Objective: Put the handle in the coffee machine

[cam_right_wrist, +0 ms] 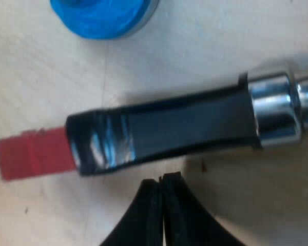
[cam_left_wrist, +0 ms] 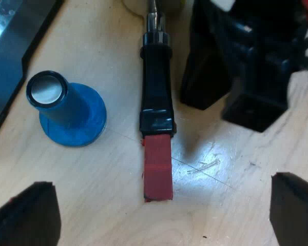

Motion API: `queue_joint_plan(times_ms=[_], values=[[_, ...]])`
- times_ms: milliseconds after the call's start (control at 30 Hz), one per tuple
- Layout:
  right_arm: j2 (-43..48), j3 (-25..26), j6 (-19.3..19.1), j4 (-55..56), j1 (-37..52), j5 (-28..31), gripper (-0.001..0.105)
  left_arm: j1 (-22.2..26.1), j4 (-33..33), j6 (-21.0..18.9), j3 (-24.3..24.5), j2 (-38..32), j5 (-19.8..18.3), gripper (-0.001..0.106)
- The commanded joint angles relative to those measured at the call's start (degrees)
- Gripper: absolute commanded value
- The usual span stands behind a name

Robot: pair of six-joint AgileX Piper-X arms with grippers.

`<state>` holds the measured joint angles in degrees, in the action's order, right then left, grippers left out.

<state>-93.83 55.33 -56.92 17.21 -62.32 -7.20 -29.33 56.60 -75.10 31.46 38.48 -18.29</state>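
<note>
- Progress, as I judge it: hardly begun — the holder's handle (cam_left_wrist: 155, 82) lies flat and loose on the table (cam_left_wrist: 236, 174), its red end (cam_left_wrist: 157, 166) pointing toward my left gripper (cam_left_wrist: 159, 212)
- Left gripper: fingers spread wide, one on each side of the red end, holding nothing and touching nothing
- Right gripper (cam_right_wrist: 161, 180): fingers pressed together and empty, tips just beside the handle's black part, short of its metal collar (cam_right_wrist: 274, 110)
- Left to do: grasp the handle, lift it, carry it to the machine and lock it in
- Blue tamper (cam_left_wrist: 66, 110) stands on its wide foot near the handle, apart from it
- Surface: pale wood, finely scratched, with a patch of glare by the red end; a dark slab (cam_left_wrist: 10, 46) lies beyond the tamper — whether it is the machine I cannot tell
</note>
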Motion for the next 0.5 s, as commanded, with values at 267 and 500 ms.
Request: queue_joint_plan(times_ms=[267, 500], values=[[11.5, 0.5, -6.4, 17.8, -0.3, 3.5, 0.0, 0.2, 0.1, 0.0, 0.2, -0.4, 0.6, 0.084], [20.1, 2.7, -11.9, 26.3, -0.3, 7.8, 0.006, 0.2, 0.1, 0.0, 0.2, -0.4, 0.6, 0.084]])
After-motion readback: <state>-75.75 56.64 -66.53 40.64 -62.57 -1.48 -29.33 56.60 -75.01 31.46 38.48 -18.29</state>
